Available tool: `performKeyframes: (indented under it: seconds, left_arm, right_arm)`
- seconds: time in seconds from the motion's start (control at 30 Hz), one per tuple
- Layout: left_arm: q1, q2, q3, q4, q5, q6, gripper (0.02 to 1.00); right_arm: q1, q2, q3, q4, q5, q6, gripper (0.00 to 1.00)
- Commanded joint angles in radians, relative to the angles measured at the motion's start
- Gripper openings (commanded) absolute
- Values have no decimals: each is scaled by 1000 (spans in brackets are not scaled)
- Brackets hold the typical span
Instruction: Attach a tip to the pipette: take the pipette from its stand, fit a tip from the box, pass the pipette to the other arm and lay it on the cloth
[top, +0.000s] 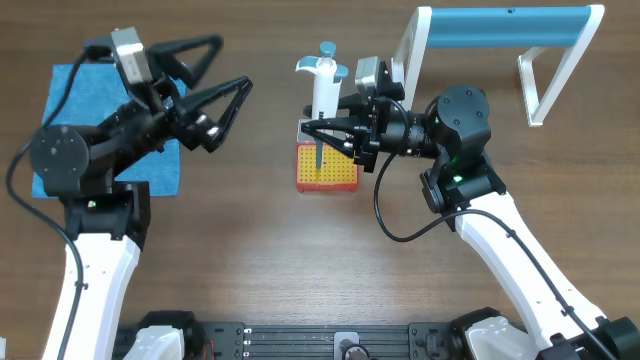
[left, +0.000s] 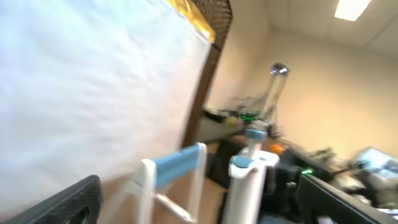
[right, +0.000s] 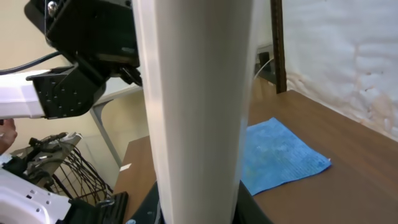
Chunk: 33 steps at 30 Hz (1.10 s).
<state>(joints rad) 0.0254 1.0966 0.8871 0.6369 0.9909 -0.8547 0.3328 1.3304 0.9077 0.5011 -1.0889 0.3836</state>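
Holds the white pipette with the blue plunger cap upright in the right gripper, with jaws clamped on the white body. Places the lower end directly above the yellow-and-orange tip box, near the middle of the work surface.

Progress, as judged:
- Done: removal of the pipette from the white-and-blue frame stand, well apart on the right arm's far side.
- In hand: fitting a tip from the box. Cannot tell whether a tip sits on the shaft yet.
- Left to do: handover to the left arm, then laying down on the flat blue cloth.

Keeps the left gripper raised just beside the cloth, with jaws spread wide and holding nothing, well apart from the pipette.

Rests everything on a brown wood-grain tabletop. Beyond the table, shows pale walls, a rectangular ceiling light panel and blurred, cluttered benches.
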Motion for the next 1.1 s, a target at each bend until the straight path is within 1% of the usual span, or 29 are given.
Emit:
performKeyframes:
  seconds: [0.03, 0.07, 0.13, 0.23, 0.3, 0.33, 0.5, 0.57, 0.7, 0.83, 0.87, 0.93, 0.97, 1.1]
  left_arm:
    - [-20, 10, 16, 58, 224, -229, 996]
    - [-48, 11, 16, 81, 249, -228, 1000]
    - [-165, 14, 16, 108, 250, -129, 998]
    - [-211, 35, 16, 108, 236, -123, 998]
    - [-233, 65, 16, 108, 236, -124, 998]
    - [-244, 84, 16, 108, 236, -123, 998]
    - [-251, 145, 16, 109, 209, -113, 998]
    - [-251, 147, 16, 109, 193, -104, 998]
    - [-248, 147, 16, 113, 166, -105, 1000]
    - [-248, 147, 16, 150, 150, -105, 893]
    - [-248, 147, 16, 150, 139, -104, 814]
    - [-248, 147, 16, 149, 138, -97, 625]
    - [-248, 147, 16, 149, 138, -97, 553]
    - [-248, 147, 16, 149, 138, -97, 343]
  right_arm:
    - [8, -12, 13, 17, -50, 24, 77]
    - [23, -12, 13, 20, -50, 24, 77]
    - [55, -12, 13, 20, -49, 80, 77]
    - [55, -12, 13, 39, -50, 160, 82]
    - [61, -12, 13, 91, -54, 237, 75]
    - [71, -12, 13, 111, -54, 253, 77]
    - [109, -12, 13, 113, -58, 253, 75]
    - [110, -12, 13, 113, -58, 278, 77]
    - [110, -12, 13, 99, -75, 279, 77]
    - [110, -11, 13, 76, -75, 279, 77]
    - [110, -11, 13, 76, -75, 279, 80]
    - [110, -11, 13, 76, -75, 279, 77]
    - [110, -11, 13, 76, -75, 279, 82]
    - [110, -11, 13, 76, -75, 279, 77]
